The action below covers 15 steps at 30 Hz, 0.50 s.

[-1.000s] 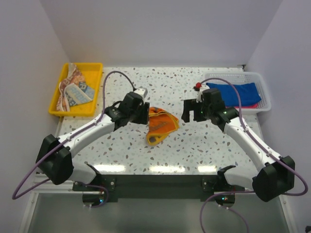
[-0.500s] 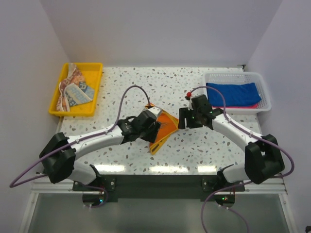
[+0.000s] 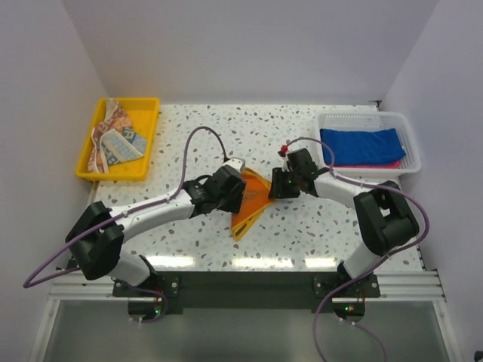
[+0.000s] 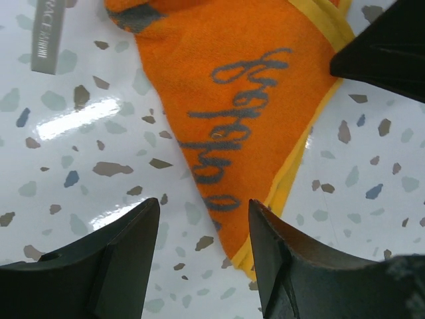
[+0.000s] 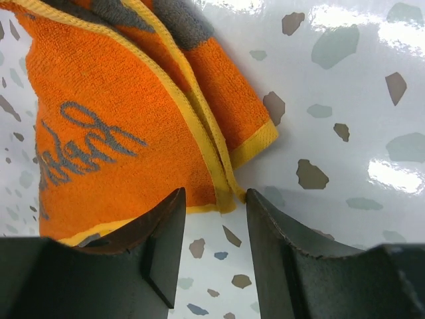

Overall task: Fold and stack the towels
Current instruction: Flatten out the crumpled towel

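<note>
An orange towel (image 3: 255,202) with a yellow edge and grey lettering lies folded on the speckled table, mid-table. My left gripper (image 3: 235,193) hovers over its left side, open, and the towel's (image 4: 246,126) pointed corner lies between the fingers (image 4: 204,203). My right gripper (image 3: 277,184) is at the towel's right corner, jaws apart, with the yellow-edged layers (image 5: 219,166) just ahead of its tips (image 5: 214,193). A blue towel (image 3: 361,145) lies on a pink one (image 3: 366,164) in the white basket. A printed orange-blue towel (image 3: 112,139) sits in the yellow tray.
The yellow tray (image 3: 148,143) stands at the back left and the white mesh basket (image 3: 406,136) at the back right. A grey label tag (image 4: 48,33) lies on the table near the orange towel. Purple cables arch over both arms.
Both grippers have moved in toward the orange towel, which has gone from crumpled to flatter. The right jaws have narrowed a good deal; the left jaws are much as before.
</note>
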Each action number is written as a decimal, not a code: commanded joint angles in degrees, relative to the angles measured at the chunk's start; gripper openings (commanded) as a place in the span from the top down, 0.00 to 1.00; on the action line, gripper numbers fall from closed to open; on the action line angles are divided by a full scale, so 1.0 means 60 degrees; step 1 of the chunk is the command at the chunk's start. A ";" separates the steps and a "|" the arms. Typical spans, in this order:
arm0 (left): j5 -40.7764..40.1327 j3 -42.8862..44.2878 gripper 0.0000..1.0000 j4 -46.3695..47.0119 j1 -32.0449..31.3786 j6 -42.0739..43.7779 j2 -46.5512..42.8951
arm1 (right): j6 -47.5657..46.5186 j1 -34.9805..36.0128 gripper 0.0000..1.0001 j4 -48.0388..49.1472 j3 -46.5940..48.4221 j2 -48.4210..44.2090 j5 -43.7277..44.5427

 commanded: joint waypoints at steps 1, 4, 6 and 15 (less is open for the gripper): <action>-0.0256 0.0168 0.39 -0.0164 0.0669 -0.0138 -0.0389 | 0.0167 0.0031 0.55 0.0885 -0.0110 0.0150 -0.0368; -0.0022 -0.0081 0.39 -0.0150 0.1298 -0.0036 -0.0681 | 0.0153 0.0017 0.63 0.0929 -0.0125 0.0267 -0.0616; 0.0008 -0.0227 0.39 -0.0120 0.1535 0.0096 -0.0901 | 0.0168 0.0017 0.66 0.0900 -0.0096 0.0297 -0.0749; -0.0183 -0.0199 0.39 -0.0355 0.2224 0.0740 -0.1121 | 0.0270 0.0061 0.59 0.1075 -0.0301 0.0546 -0.0954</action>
